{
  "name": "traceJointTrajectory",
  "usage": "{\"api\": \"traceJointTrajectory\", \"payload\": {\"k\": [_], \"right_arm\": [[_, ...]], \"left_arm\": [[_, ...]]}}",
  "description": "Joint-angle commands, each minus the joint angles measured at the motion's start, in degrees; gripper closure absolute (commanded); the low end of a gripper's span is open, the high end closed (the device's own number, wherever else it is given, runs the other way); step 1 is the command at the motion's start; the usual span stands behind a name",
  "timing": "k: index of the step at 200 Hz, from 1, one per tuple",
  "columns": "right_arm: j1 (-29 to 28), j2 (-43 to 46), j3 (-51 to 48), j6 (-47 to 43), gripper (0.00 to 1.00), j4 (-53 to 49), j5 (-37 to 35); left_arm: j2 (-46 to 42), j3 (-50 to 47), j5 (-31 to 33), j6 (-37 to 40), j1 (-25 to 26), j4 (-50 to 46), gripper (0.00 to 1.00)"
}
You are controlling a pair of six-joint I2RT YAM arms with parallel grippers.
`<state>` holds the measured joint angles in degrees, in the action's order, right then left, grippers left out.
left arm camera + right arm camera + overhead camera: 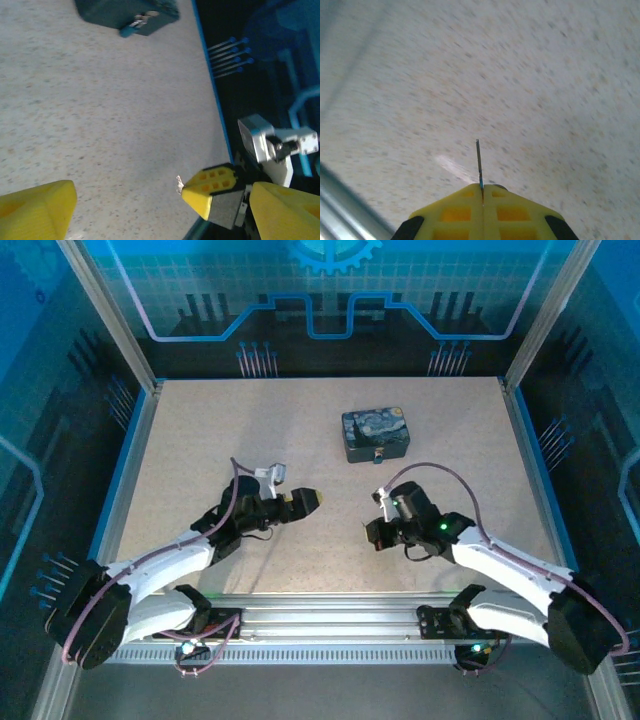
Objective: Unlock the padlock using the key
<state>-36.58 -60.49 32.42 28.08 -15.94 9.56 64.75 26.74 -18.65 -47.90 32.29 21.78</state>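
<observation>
The right claw (482,190) is clenched on the key (479,161). Its two yellow fingertips (455,212) are pressed flat together, and the thin dark blade stands straight out from the seam between them, above the speckled counter (250,430). In the left wrist view the same claw comes in from the lower right, with a small pale sliver poking out at its tip that is probably the key, though it is too blurred there to be sure. The left claw (312,500) is released and grasps nothing. Its yellow fingers (37,210) are spread wide at the bottom corners of its own camera view, with bare counter between them. From above, the two claws face each other over the near middle of the counter, close together but apart, the left pointing right and the right pointing left. The padlock (379,453) sits against the near side of the dark-blue starry tin box (375,430), towards the far right of the counter and well apart from both claws. In the left wrist view it is a small blue piece hanging from the pale metal latch on the box's front face. Whether its shackle is closed I cannot tell.
</observation>
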Motion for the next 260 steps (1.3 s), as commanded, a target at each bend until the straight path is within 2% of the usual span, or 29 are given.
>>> {"api": "traceJointTrajectory", "payload": {"k": [1, 49, 86, 195, 260], "right_arm": [[2.5, 3.3, -0.7, -4.4, 0.98, 8.9, 10.1], [4.3, 7.0, 0.4, -2.4, 0.98, 15.9, 18.7], [4.2, 7.8, 1.1, 0.0, 0.98, 17.7, 21.2], [4.0, 8.0, 1.8, 3.2, 0.97, 18.8, 20.7], [3.9, 7.5, 1.7, 3.7, 0.95, 19.0, 20.7]], "left_arm": [[-0.7, 3.3, -7.6, 1.3, 0.7, 6.6, 0.18], [1.7, 6.2, -9.3, 2.8, 3.8, 9.6, 0.33], [4.2, 8.7, -9.6, 4.0, 5.3, 9.9, 0.43], [8.8, 11.6, -9.7, 5.4, 8.4, 9.8, 0.65], [9.1, 12.0, -9.6, 5.9, 8.6, 9.0, 0.90]]}}
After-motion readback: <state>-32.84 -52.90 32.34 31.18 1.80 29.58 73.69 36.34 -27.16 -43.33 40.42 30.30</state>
